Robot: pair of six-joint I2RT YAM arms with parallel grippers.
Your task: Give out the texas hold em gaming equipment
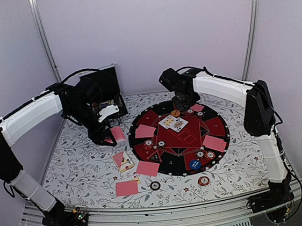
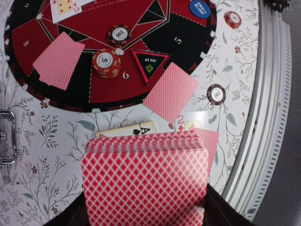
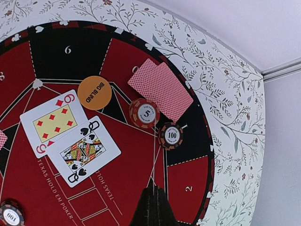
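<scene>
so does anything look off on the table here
Yes: a loose pile on the cloth left of the mat lies skewed, with an ace of spades and a two of diamonds face up, unlike the face-down cards around the mat.

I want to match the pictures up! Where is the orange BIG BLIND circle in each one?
Top external: the orange BIG BLIND button lies toward the far side of the round mat, just beyond the two face-up cards.
Left wrist: not in it.
Right wrist: upper left of the middle, just up and right of the nine.
Shared landmark: the nine of diamonds shows in all three.
</scene>
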